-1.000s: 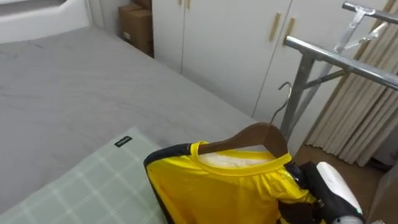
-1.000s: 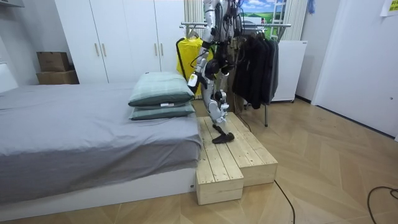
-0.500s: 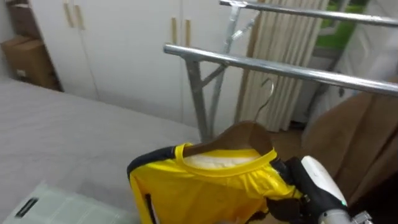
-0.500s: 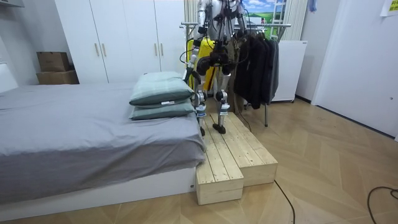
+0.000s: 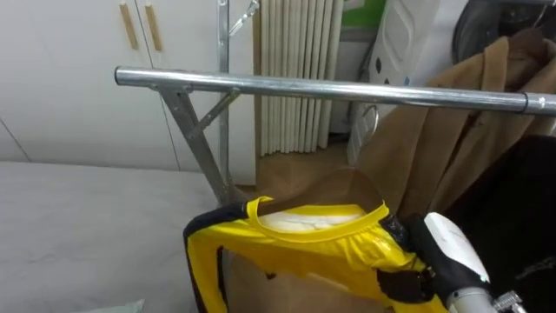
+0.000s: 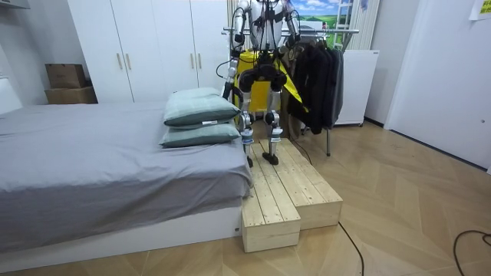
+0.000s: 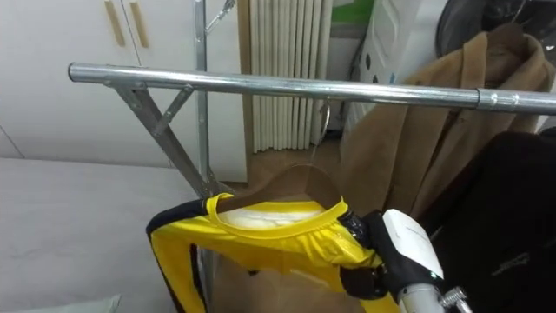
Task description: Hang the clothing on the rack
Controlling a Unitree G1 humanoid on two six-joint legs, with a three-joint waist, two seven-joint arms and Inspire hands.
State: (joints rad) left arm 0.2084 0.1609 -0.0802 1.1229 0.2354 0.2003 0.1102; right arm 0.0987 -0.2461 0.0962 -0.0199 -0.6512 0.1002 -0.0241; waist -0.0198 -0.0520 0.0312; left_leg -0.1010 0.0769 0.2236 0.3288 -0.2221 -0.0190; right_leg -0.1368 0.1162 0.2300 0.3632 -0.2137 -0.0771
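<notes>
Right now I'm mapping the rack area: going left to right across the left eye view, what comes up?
wardrobe doors → rack's slanted brace → yellow shirt → right hand → black garment

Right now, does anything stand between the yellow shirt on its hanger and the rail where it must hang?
Nothing visible does. The yellow shirt and its hanger sit just below a bare stretch of rail; the brown coat hangs further to the right.
</notes>
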